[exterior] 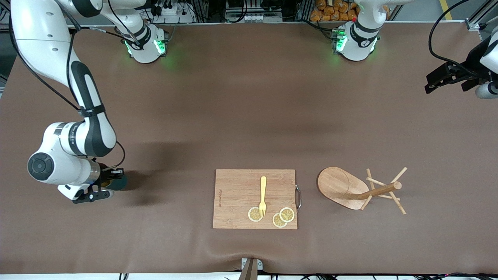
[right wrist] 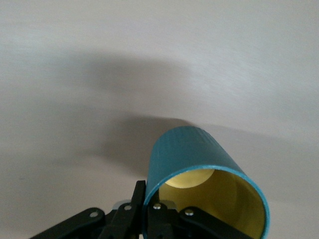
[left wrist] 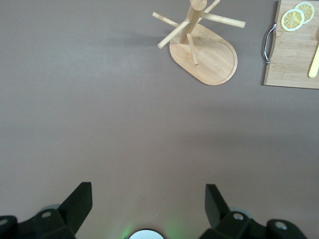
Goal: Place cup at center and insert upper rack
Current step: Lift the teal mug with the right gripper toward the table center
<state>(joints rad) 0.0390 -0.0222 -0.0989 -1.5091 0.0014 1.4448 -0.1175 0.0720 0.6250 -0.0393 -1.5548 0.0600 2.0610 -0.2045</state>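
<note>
Rigid, light-looking teal-green cylindrical cup (right wrist: 207, 184): my right gripper (right wrist: 149, 211) is pinching its rim wall; left gripper (left wrist: 147, 206) is waiting, fingers apart.

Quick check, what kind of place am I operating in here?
Likely a robotics lab staged as a kitchen: a brown-covered table, a cutting board with fork and lemon slices, a mug tree, and cabling along the edge.
</note>
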